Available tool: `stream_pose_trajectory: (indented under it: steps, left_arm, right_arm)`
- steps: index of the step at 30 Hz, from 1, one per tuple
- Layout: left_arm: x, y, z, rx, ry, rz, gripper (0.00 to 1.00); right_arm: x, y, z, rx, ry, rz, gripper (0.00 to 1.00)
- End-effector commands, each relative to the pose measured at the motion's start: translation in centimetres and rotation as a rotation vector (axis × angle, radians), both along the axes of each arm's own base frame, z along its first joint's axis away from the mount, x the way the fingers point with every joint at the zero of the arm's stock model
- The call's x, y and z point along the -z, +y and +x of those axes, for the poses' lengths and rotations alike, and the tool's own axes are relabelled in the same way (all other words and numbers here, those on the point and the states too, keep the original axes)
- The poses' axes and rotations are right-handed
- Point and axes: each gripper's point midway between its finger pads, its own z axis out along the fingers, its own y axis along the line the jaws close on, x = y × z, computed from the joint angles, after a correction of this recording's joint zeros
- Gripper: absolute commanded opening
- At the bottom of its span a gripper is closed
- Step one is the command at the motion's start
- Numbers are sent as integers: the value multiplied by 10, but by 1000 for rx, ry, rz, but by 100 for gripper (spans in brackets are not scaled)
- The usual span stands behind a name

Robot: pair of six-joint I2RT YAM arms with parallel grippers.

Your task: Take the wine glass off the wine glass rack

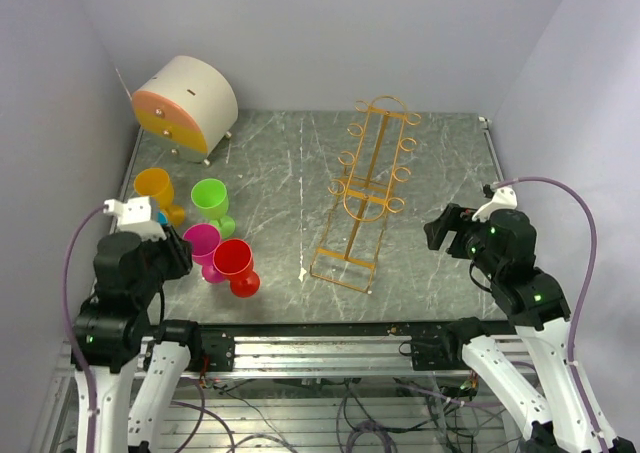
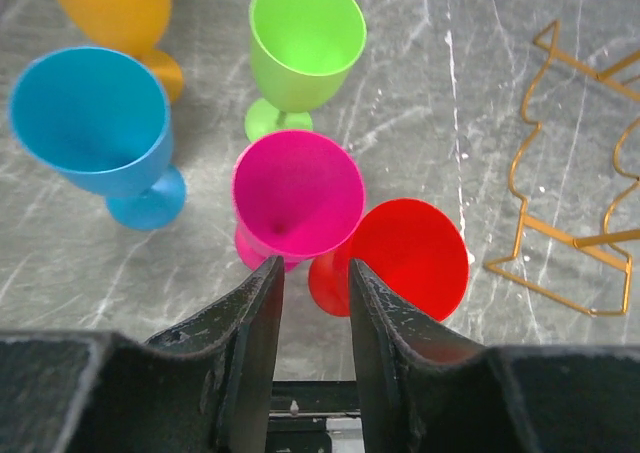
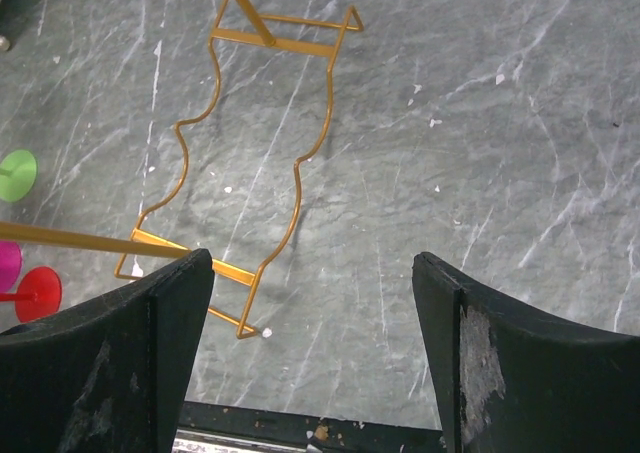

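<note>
Grey marble table (image 1: 270, 163), white walls; rack (image 1: 364, 199) upright mid-table; five glasses standing on the table left of rack: red glass (image 1: 234, 261) nearest, pink glass (image 1: 201, 243), green glass (image 1: 210, 198), blue glass (image 2: 90, 113), orange glass (image 1: 154, 186); left gripper (image 2: 312, 268) left of rack, just over red and pink, fingers slightly parted, empty; right gripper (image 3: 315, 263) right of rack, fingers spread wide, empty; round drawer box (image 1: 190, 103) behind-left of rack.

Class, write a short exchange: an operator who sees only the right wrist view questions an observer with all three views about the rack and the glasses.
Operator: Does any glass hang on the rack?
Observer: No; from above, the wine glass rack shows no glass on its hooks.
Operator: How many glasses are there in all?
Observer: Five, left of the rack: orange glass, blue glass, green glass, pink glass, red glass.
</note>
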Motion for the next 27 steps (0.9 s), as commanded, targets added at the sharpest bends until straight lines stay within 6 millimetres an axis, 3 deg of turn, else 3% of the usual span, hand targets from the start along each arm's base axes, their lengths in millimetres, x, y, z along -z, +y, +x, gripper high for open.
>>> stream_pose_trajectory:
  steps: [1, 3, 9, 16, 27]
  left_arm:
    - [5, -25, 22, 116, 30, -61, 43]
    - [15, -27, 24, 119, 76, -72, 41]
    - [8, -21, 19, 72, 11, -86, 43]
    - [18, -25, 26, 94, 62, -89, 43]
    - [14, -21, 23, 60, 34, -95, 43]
  right_arm:
    - [1, 1, 3, -2, -9, -3, 81]
    - [0, 0, 2, -1, -11, -2, 81]
    - [-1, -3, 2, 23, -20, 0, 83]
    - [2, -6, 1, 48, -5, -2, 84]
    - [15, -4, 3, 64, 56, -25, 82]
